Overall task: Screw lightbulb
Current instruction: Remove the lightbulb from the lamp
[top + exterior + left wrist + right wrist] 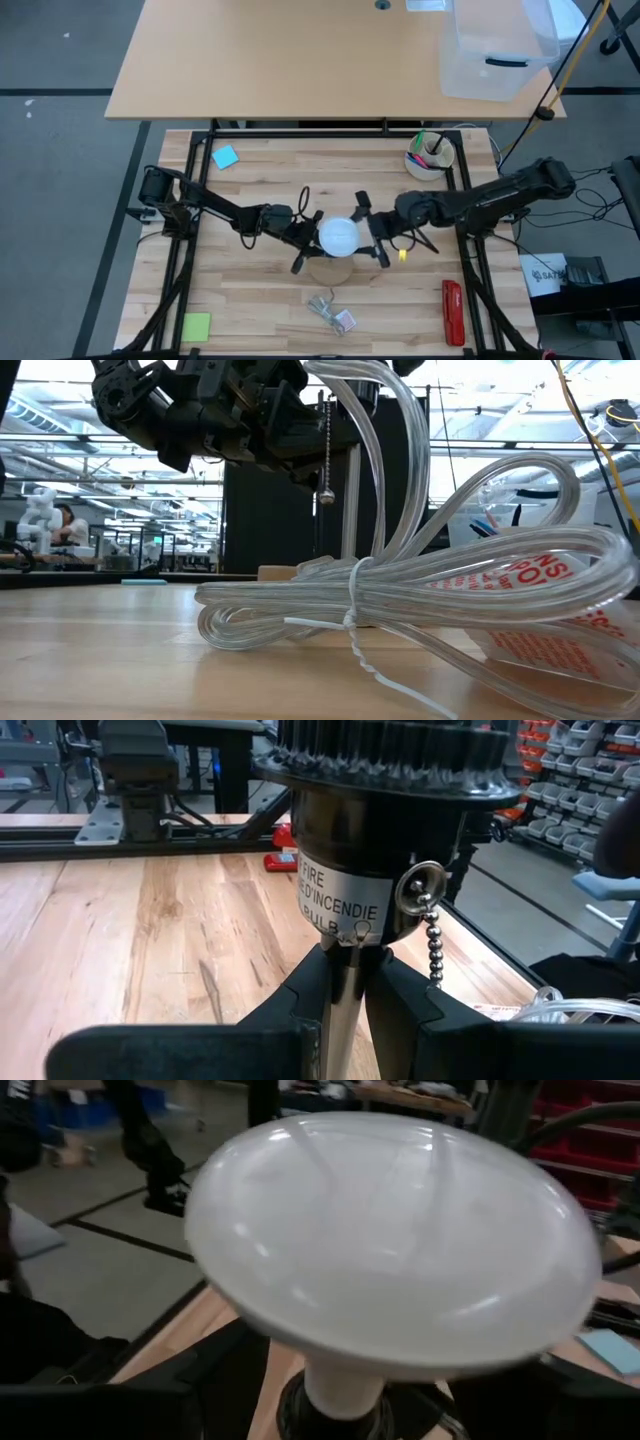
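The left gripper (345, 995) clamps the thin metal stem under the black socket (385, 850), probably to steady it against turning. The lightbulb (338, 236) sits neck-down in that socket (thread depth hidden). The right gripper (376, 240) brackets the globe, jaws wide; contact is hard to judge.

You see a smooth, glossy white lightbulb (395, 1245), a shiny black plastic socket (385, 840), and a pale planked wood table (250, 290).
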`<move>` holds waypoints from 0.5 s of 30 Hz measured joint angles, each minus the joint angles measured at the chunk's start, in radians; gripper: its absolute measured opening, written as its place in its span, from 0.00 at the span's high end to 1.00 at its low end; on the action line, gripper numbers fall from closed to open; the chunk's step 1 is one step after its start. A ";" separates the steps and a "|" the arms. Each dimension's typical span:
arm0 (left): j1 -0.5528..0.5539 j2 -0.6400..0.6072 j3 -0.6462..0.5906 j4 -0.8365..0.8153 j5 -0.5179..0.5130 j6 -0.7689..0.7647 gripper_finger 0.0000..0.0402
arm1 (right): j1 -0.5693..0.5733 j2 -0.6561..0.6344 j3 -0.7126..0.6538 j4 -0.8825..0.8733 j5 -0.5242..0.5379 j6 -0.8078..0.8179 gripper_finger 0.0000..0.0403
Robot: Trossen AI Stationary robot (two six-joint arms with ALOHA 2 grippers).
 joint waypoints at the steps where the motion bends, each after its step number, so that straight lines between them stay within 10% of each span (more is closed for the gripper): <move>1: 0.000 0.000 0.000 0.000 0.000 0.000 0.88 | 0.015 -0.007 0.000 -0.015 0.026 0.003 0.32; 15: -0.011 0.000 0.000 -0.002 -0.042 -0.004 0.88 | 0.238 -0.018 0.000 -0.097 0.585 0.091 0.32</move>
